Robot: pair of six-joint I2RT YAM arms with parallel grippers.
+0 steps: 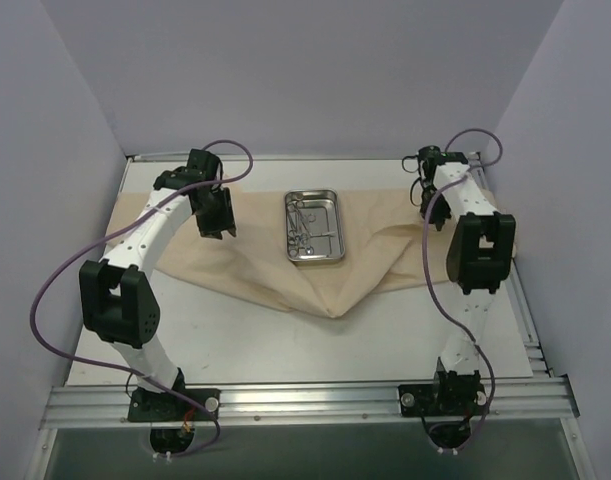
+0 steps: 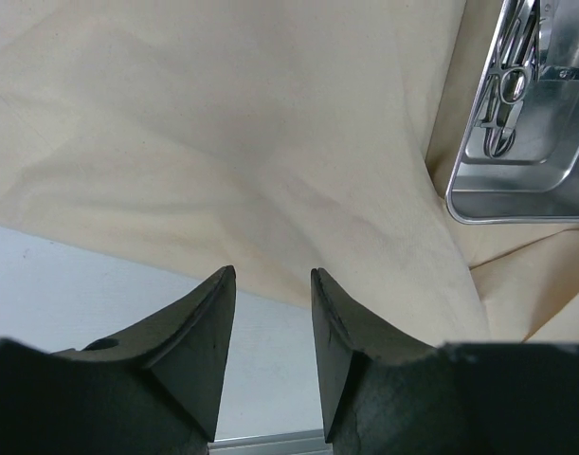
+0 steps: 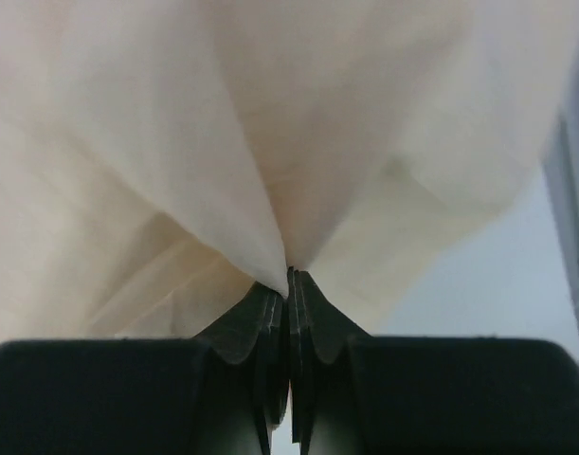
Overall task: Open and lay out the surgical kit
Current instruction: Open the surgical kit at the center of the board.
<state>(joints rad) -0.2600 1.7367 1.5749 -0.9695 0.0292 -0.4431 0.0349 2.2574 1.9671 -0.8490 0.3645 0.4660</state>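
Right claw (image 3: pixel 289 277): clenched on cloth wrap (image 3: pixel 175 142), right of steel tray (image 1: pixel 327 230). Left claw (image 2: pixel 273 284): parted, empty, left of tray; instruments (image 1: pixel 300 222) inside.

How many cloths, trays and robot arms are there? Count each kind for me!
beige cloth: 1
steel tray: 1
robot arms: 2, the left arm and the right arm
total: 4
The silver tools in the tray are too tangled to count.

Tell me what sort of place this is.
Probably a lab test booth: plain walls enclose a white table, the left arm and right arm are bolted to an aluminium rail, and a beige wrap with a steel tray lies spread there.
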